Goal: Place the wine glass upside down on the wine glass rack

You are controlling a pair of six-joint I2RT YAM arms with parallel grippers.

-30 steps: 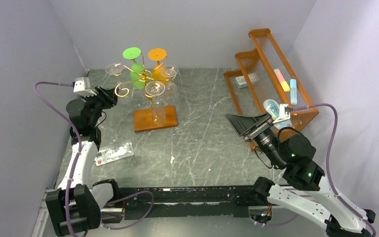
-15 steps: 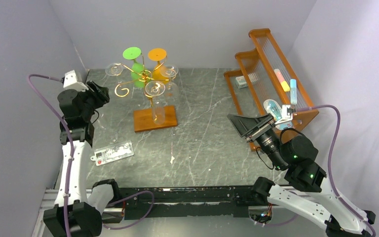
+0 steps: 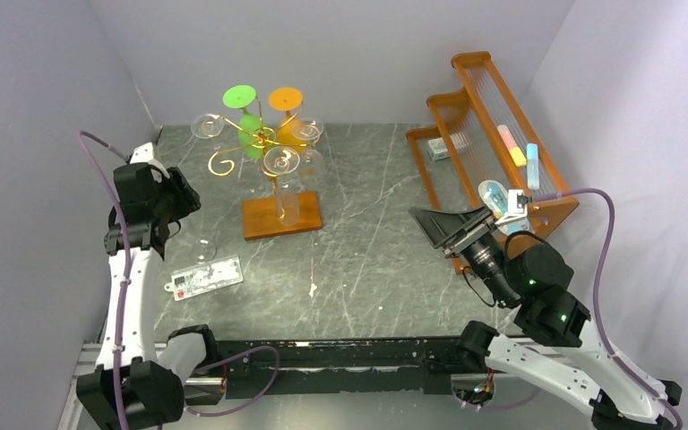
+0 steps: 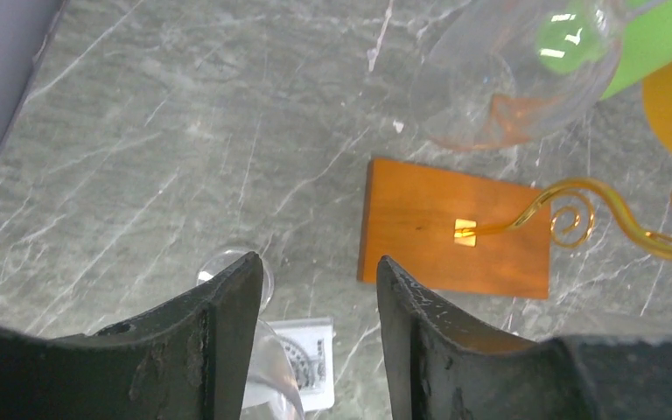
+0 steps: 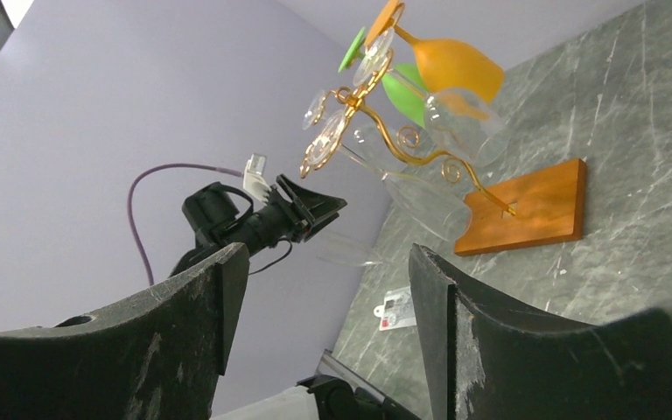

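Observation:
The wine glass rack (image 3: 249, 140) is a gold wire stand on an orange-brown wooden base (image 3: 280, 218), (image 4: 455, 229), at the back left. A green glass, an orange glass and several clear ones hang on it upside down. My left gripper (image 3: 182, 199), (image 4: 319, 262) hovers left of the rack and points down at the table. It is shut on a clear wine glass (image 4: 271, 378), (image 5: 350, 252). The bowl lies against the left finger and the foot (image 4: 220, 261) points away toward the table. My right gripper (image 3: 428, 228), (image 5: 328, 248) is raised at the right, open and holding nothing.
A large orange slatted shelf (image 3: 493, 116) with small coloured items stands along the right wall. A clear packet with a printed card (image 3: 204, 276) lies on the marble table under my left arm. Purple-grey walls close in on the left, back and right.
My left arm has drawn back from the rack, and its gripper has tipped downward toward the table with the clear glass. The right arm has barely moved.

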